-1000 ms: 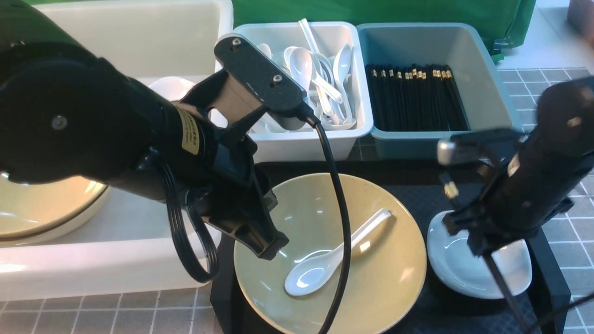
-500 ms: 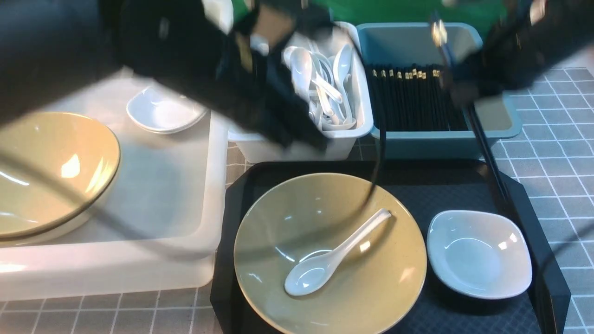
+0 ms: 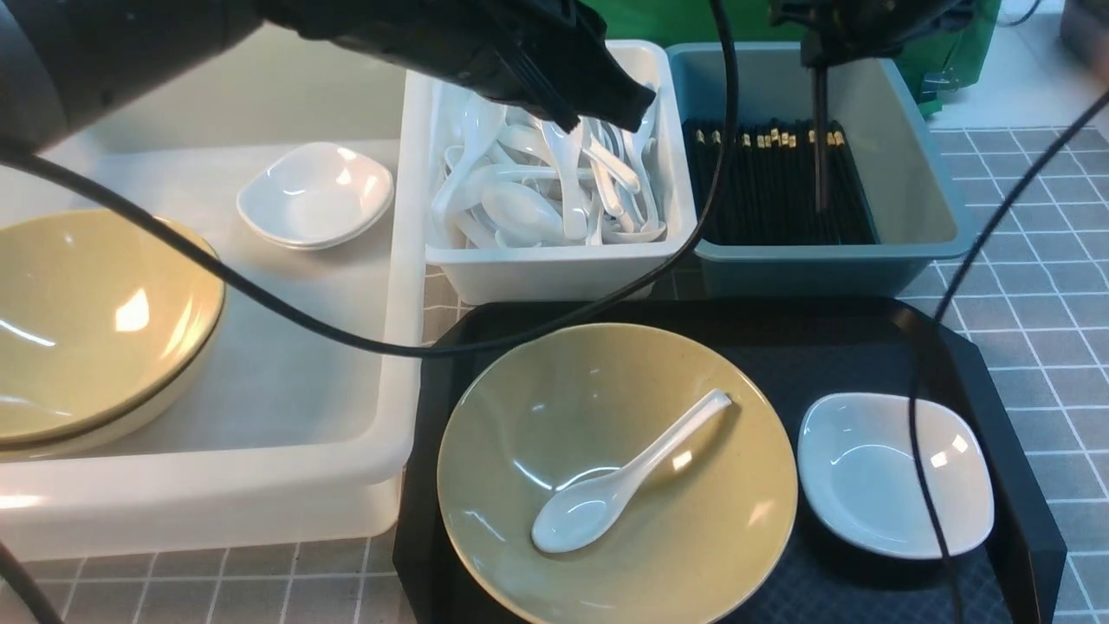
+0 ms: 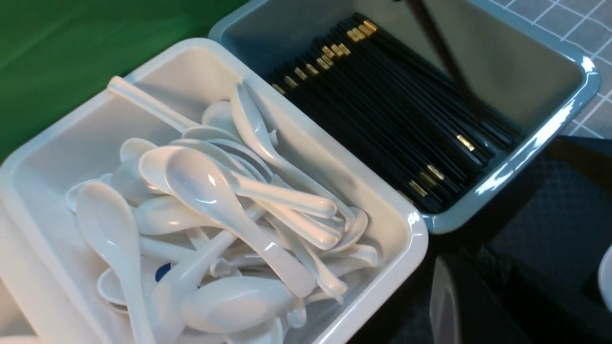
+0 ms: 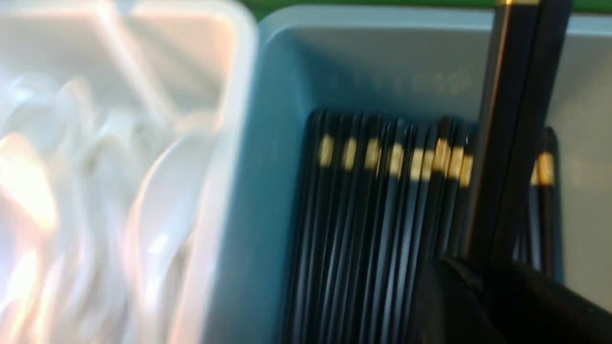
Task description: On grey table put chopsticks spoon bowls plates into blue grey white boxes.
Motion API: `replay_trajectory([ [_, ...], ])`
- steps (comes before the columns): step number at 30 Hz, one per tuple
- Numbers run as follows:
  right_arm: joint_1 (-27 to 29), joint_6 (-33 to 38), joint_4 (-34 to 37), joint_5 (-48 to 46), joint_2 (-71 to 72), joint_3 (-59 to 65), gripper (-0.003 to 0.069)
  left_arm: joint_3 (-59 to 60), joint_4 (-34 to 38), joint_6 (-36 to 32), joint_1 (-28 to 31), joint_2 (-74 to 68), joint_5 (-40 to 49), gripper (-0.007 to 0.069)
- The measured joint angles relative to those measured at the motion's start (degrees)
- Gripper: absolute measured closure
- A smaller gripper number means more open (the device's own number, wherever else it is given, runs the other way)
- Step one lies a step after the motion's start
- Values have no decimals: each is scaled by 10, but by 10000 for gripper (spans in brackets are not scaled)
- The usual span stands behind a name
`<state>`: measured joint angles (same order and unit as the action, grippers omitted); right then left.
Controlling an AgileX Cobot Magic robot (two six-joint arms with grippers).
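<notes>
Right hand (image 5: 480, 279) clenches chopsticks (image 3: 819, 147) over the blue box (image 3: 923, 208); left hand (image 3: 606, 97), grip unclear, hovers above spoons (image 3: 528, 204).

My left arm (image 3: 390, 30) is black. White spoons (image 3: 520, 208), white box (image 3: 554, 273); gold-banded black chopsticks (image 3: 762, 191), blue-grey box (image 3: 823, 270); olive bowl (image 3: 719, 520); grey grid-lined table (image 3: 1040, 199).

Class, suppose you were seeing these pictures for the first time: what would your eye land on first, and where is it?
Most likely the big yellow-green bowl on the black tray at front centre, with a white spoon lying inside it. Next, at the back right, the right gripper holding black chopsticks upright over the blue box, beside the white box heaped with spoons.
</notes>
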<state>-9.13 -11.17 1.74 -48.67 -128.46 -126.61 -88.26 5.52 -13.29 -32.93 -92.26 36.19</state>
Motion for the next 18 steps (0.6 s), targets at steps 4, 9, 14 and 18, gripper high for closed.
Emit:
replay_trajectory([
  [4,8,-11,0,6,-60,-30,504,0,0,0,0,13,24,636],
  [9,9,-10,0,-17,-82,-35,393,17,0,0,0,37,42,636],
  [14,8,47,0,-143,-64,-75,209,38,-1,3,0,73,67,636],
  [18,-10,143,0,-219,-6,-94,155,40,-3,4,0,132,119,636],
])
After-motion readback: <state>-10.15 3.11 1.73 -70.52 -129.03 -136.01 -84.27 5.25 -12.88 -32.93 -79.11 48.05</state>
